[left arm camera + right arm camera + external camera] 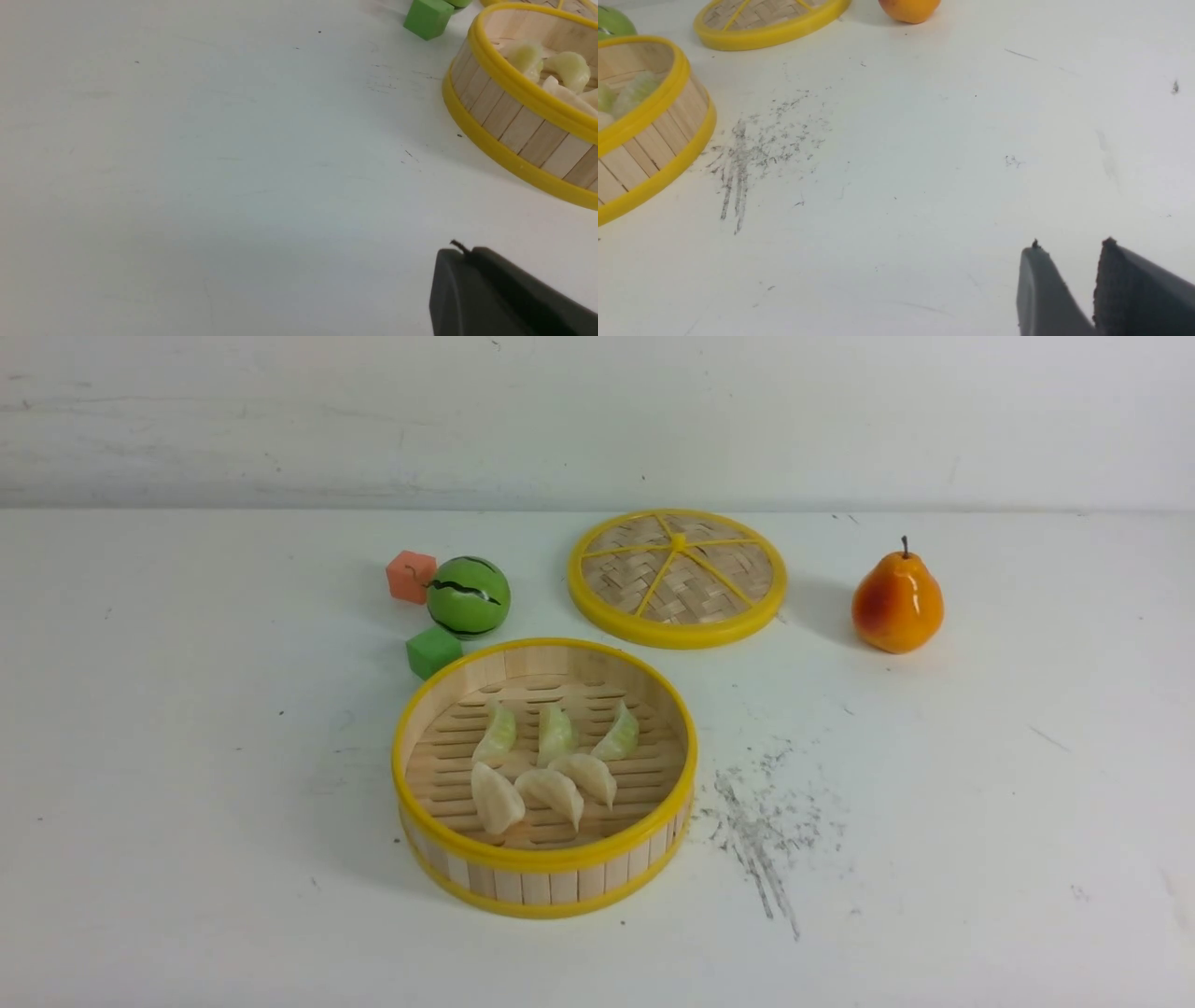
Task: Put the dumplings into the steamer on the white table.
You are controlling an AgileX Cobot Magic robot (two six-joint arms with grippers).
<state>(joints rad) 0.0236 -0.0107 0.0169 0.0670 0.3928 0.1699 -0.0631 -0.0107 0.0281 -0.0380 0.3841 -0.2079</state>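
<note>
Evidently dumplings (551, 767) sit inside steamer (544, 863) rim.

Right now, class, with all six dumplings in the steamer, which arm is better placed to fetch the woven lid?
The right arm, probably. The woven lid lies behind the steamer, toward the robot's right. The right claw stands parted; the left claw is shut.
</note>
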